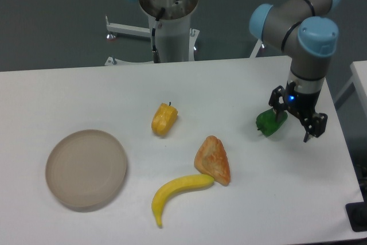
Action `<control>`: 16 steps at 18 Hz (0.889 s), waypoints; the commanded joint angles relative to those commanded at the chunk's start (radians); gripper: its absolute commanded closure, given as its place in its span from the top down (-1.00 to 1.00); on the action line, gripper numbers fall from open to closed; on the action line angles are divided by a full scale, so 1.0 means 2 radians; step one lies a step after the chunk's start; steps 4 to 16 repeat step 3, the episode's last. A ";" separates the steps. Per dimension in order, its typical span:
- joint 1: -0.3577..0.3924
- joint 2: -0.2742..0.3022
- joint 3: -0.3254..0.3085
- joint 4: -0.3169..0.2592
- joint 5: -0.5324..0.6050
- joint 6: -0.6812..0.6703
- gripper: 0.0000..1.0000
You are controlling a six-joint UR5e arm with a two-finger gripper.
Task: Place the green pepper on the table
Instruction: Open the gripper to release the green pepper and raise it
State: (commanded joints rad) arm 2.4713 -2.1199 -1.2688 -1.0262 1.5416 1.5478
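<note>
The green pepper (268, 124) is small, glossy and dark green, and lies on the white table (69, 90) at the right side. My gripper (293, 127) hangs just right of it, pointing down. Its jaws stand wide apart and hold nothing. The left finger (278, 106) hides a bit of the pepper's upper right edge; I cannot tell whether they touch. The right finger (315, 125) is well clear of the pepper.
A yellow-orange pepper (164, 119) lies mid-table. A slice of toast (213, 160) and a banana (176, 191) lie toward the front. A round beige plate (86, 167) sits at the front left. The table's right edge is close to the gripper.
</note>
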 joint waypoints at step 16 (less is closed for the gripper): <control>-0.005 -0.010 0.010 0.002 0.003 -0.002 0.99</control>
